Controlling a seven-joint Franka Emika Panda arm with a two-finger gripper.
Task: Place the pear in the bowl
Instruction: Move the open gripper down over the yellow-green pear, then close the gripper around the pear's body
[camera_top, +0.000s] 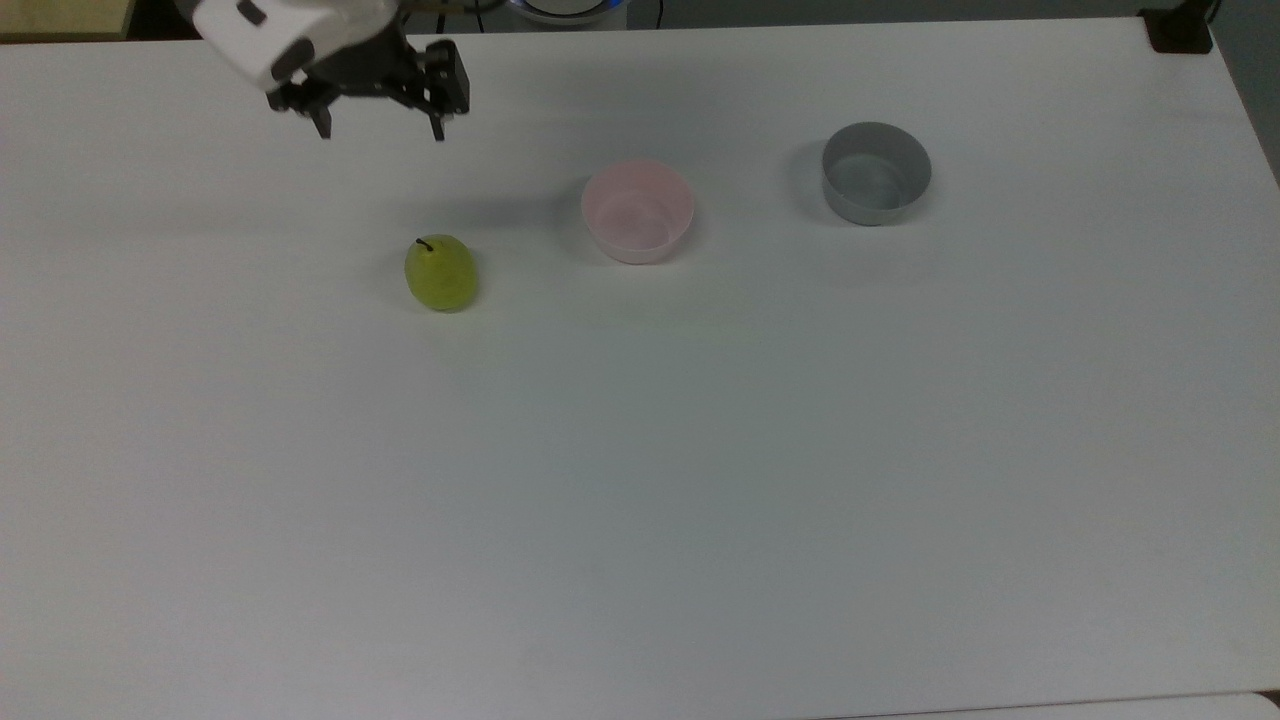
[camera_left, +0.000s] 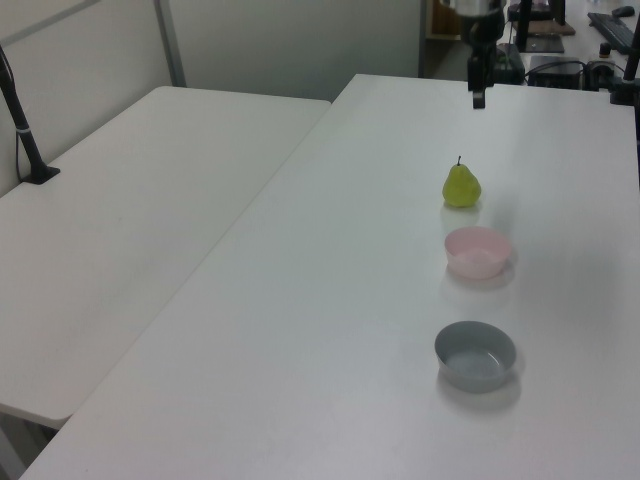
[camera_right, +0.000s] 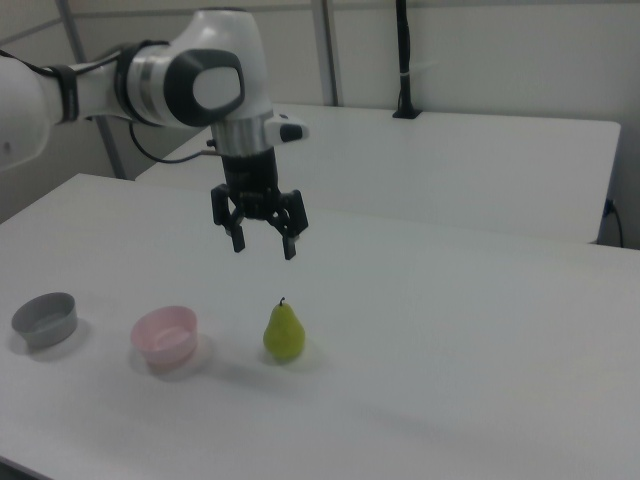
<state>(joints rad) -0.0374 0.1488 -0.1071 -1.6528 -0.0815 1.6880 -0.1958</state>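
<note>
The pear (camera_top: 441, 274) has a smooth, slightly glossy skin; the bowl (camera_top: 638, 211) looks matt plastic; table (camera_top: 700, 450) smooth, matt.

Yellow-green pear (camera_top: 441, 274), pale pink bowl (camera_top: 638, 212), grey bowl (camera_top: 876, 173), white table (camera_top: 640, 480)

White, rounded arm (camera_right: 150, 85) segments with grey joint bands and a dark cable; a silver wrist section above the gripper (camera_right: 263, 243), black with two short fingers (camera_right: 289, 247).

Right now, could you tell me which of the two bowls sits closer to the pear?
The pink bowl: it stands between the pear and the grey bowl.
</note>
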